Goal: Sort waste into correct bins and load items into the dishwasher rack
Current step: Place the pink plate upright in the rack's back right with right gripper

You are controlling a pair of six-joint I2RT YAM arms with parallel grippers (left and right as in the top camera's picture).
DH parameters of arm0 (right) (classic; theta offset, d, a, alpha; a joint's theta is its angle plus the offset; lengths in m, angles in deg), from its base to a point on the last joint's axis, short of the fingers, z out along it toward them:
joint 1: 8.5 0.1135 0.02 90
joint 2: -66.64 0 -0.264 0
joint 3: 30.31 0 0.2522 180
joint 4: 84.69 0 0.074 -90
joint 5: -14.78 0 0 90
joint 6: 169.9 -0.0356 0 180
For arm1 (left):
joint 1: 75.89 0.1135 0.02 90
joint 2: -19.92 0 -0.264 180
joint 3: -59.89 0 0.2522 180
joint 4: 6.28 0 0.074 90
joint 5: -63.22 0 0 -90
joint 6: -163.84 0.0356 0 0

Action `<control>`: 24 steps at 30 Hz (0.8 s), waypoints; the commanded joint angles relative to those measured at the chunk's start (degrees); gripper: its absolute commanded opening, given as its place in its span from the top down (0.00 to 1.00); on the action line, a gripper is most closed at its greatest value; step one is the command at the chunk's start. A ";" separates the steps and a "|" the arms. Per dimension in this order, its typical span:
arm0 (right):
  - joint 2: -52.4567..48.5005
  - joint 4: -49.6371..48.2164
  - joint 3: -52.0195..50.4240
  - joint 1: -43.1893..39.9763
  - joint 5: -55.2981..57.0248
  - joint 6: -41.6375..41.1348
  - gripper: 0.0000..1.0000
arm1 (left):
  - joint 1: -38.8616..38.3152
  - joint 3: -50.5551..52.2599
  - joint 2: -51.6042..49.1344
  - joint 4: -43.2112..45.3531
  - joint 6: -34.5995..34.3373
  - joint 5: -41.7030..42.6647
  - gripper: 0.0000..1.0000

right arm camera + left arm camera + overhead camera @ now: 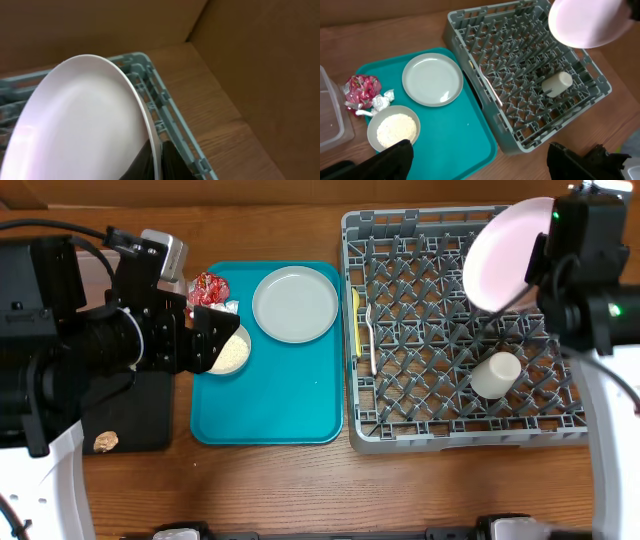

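Pinkish-white plate [505, 252] hangs tilted over the dishwasher rack [452, 437], far right corner, with the right gripper [156, 161] clamped on its rim (white cup [496, 375] lies inside the rack). Left gripper [485, 159] hovers, fingers wide apart, above the grain-filled small pale bowl [230, 352].

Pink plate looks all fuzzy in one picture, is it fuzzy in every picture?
Left wrist view: the pink plate is soft-edged and cut off by the frame's top. Overhead view: its rim is crisper, its face washed-out bright. Right wrist view: very close, slightly soft, the right gripper dark at its edge.
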 commanded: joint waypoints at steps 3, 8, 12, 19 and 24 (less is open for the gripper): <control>-8.79 -2.86 0.87 -1.53 3.85 8.04 0.94 | -0.11 -1.01 0.37 -0.85 -0.37 -0.33 0.10; -14.88 -7.37 0.87 -1.75 3.85 20.65 0.96 | -0.11 -1.01 0.37 -0.90 -0.37 -0.33 0.09; -15.39 -10.54 0.87 -1.75 3.85 24.79 0.96 | -0.11 -1.01 0.35 -0.87 -0.37 -0.33 0.07; -15.39 -13.20 0.87 -1.95 -2.27 44.19 0.96 | -0.11 -1.01 0.35 -0.87 -0.39 -0.33 0.05; -15.45 -12.94 0.85 -1.95 -6.69 47.95 0.96 | -0.11 -1.01 0.33 -1.01 -0.39 -0.28 0.02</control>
